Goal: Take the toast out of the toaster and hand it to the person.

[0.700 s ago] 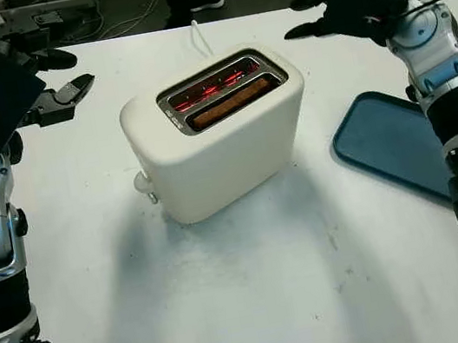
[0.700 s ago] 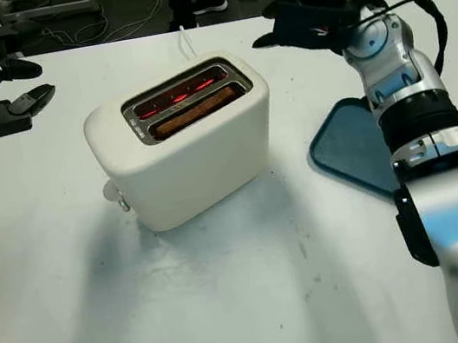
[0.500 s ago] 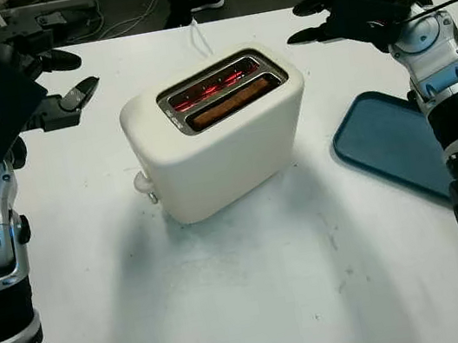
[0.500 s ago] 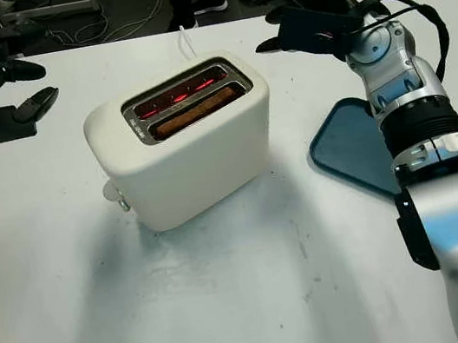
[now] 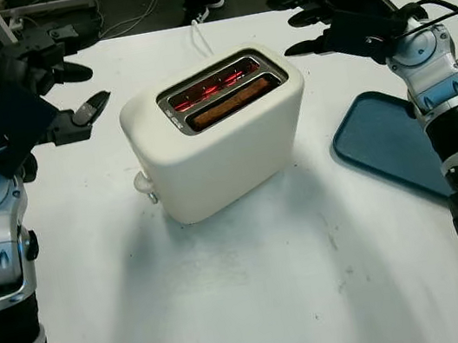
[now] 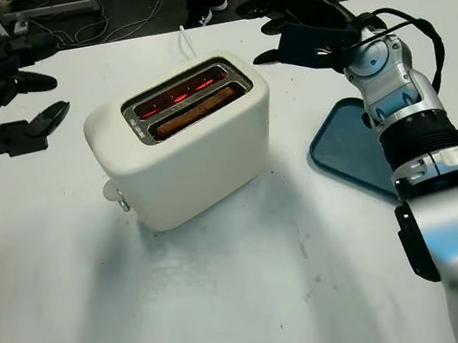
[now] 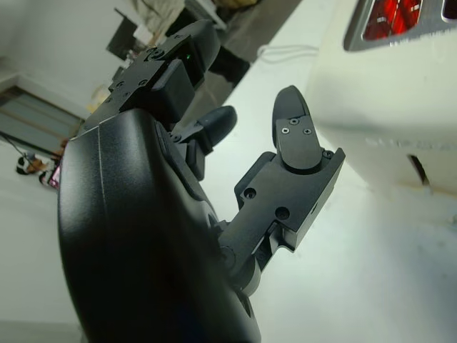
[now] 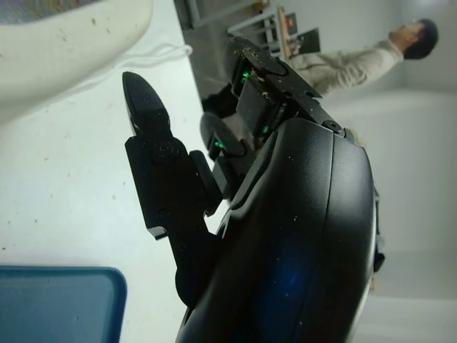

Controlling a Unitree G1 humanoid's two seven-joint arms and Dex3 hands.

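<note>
A cream toaster (image 5: 216, 138) stands mid-table, its far slot glowing red. A brown slice of toast (image 5: 232, 102) sits down in the near slot, its top edge level with the rim. My left hand (image 5: 66, 89) hovers open to the left of the toaster, above the table. My right hand (image 5: 309, 17) hovers open beyond the toaster's right end, fingers toward it. Neither hand touches the toaster. The toaster's side (image 7: 400, 86) is seen in the left wrist view.
A dark blue tray (image 5: 387, 145) lies flat on the table at the right, under my right forearm. The toaster's white cord (image 5: 200, 40) runs off the far edge. A person's feet (image 5: 203, 4) stand beyond the table; the same person (image 8: 357, 57) appears in the background of the right wrist view.
Both hands have drifted inward toward the toaster: the left hand moved right, the right hand moved left and slightly lower. The toaster and toast have not moved.
</note>
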